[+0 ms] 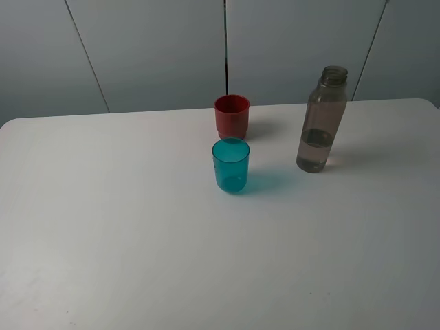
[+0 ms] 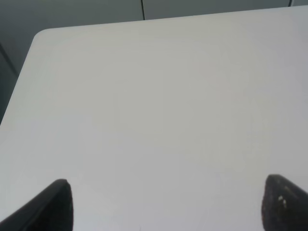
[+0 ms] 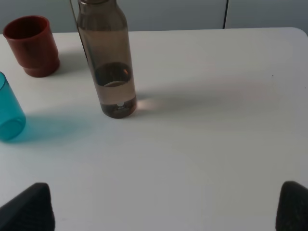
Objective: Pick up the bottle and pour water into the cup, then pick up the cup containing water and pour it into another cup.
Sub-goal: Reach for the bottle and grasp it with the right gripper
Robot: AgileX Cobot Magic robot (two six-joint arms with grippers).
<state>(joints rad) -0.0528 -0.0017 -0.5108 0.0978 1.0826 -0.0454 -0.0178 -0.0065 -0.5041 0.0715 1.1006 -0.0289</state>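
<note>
The smoky grey bottle [image 1: 321, 120] stands upright at the table's back right, with some water in its lower part and no cap; the right wrist view shows the bottle [image 3: 108, 62] too. The teal cup [image 1: 231, 165] stands near the middle, and the teal cup [image 3: 8, 113] shows at that view's edge. Just behind it is the red cup [image 1: 232, 116], also visible as the red cup [image 3: 32, 45]. My right gripper [image 3: 163, 207] is open, well short of the bottle. My left gripper [image 2: 166, 204] is open over bare table. Neither arm appears in the high view.
The white table [image 1: 137, 240] carries only the bottle and the two cups. Its back edge runs along a grey panelled wall [image 1: 151, 48], and its rounded back left corner [image 2: 41, 33] shows in the left wrist view.
</note>
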